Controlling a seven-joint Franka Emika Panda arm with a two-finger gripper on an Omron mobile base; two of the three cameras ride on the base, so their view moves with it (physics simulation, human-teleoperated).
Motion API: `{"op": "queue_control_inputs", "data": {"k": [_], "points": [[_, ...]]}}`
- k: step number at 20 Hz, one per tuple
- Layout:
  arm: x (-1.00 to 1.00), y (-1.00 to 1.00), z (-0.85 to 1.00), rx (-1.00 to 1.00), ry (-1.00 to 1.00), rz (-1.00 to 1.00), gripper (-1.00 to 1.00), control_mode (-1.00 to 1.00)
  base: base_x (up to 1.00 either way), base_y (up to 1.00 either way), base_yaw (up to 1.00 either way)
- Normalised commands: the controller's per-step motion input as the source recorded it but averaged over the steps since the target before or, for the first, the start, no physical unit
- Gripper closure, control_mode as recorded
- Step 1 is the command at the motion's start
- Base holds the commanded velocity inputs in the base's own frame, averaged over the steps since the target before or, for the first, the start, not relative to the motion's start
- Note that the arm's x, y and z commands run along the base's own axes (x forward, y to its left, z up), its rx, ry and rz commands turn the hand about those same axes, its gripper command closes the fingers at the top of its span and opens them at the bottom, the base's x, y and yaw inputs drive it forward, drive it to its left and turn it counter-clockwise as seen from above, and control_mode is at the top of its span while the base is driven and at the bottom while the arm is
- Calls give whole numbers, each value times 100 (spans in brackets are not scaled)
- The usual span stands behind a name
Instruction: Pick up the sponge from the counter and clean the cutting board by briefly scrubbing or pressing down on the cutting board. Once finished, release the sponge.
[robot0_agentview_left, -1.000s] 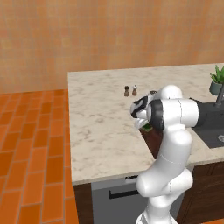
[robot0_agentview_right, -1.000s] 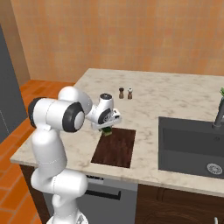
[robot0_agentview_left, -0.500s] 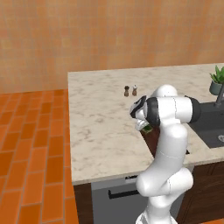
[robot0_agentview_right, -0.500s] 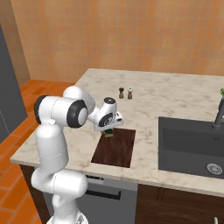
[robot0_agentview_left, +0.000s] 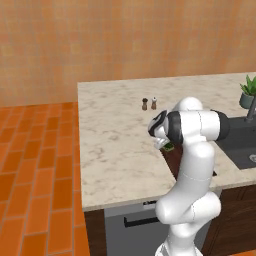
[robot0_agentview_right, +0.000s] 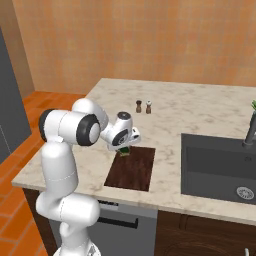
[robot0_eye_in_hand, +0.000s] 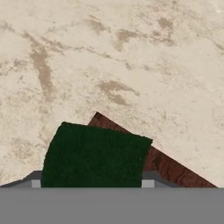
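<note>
The dark green sponge (robot0_eye_in_hand: 94, 157) sits between my fingertips, and my gripper (robot0_eye_in_hand: 92, 183) is shut on it. In the right base view the gripper (robot0_agentview_right: 123, 148) points down at the far left corner of the reddish-brown cutting board (robot0_agentview_right: 132, 170), with the sponge (robot0_agentview_right: 123, 150) under it. I cannot tell whether the sponge touches the board. The hand view has the board's corner (robot0_eye_in_hand: 168, 168) poking out from under the sponge, with marble counter (robot0_eye_in_hand: 131, 65) around it. In the left base view the gripper (robot0_agentview_left: 165, 144) holds the sponge (robot0_agentview_left: 168, 147) beside the arm, which hides most of the board (robot0_agentview_left: 174, 159).
Salt and pepper shakers (robot0_agentview_right: 143, 106) stand on the counter beyond the board. A dark recessed sink (robot0_agentview_right: 220, 167) with a faucet (robot0_agentview_right: 249, 131) lies to the right. A potted plant (robot0_agentview_left: 248, 91) stands at the far right. The counter's front edge (robot0_agentview_right: 75, 189) is close below the board.
The jaws have narrowed onto the sponge. The hand shifted slightly toward the board's corner, then held still.
</note>
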Motion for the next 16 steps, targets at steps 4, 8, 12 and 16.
{"op": "queue_control_inputs", "data": {"k": [4,8,12,16], "points": [[-32,-6,-31,-2,0,0,100,-100,0,0,0],[-71,-18,-14,1,0,0,100,-100,0,0,0],[-58,-32,-3,0,0,0,100,-100,0,0,0],[-71,-19,-3,3,0,-2,100,-100,0,0,0]]}}
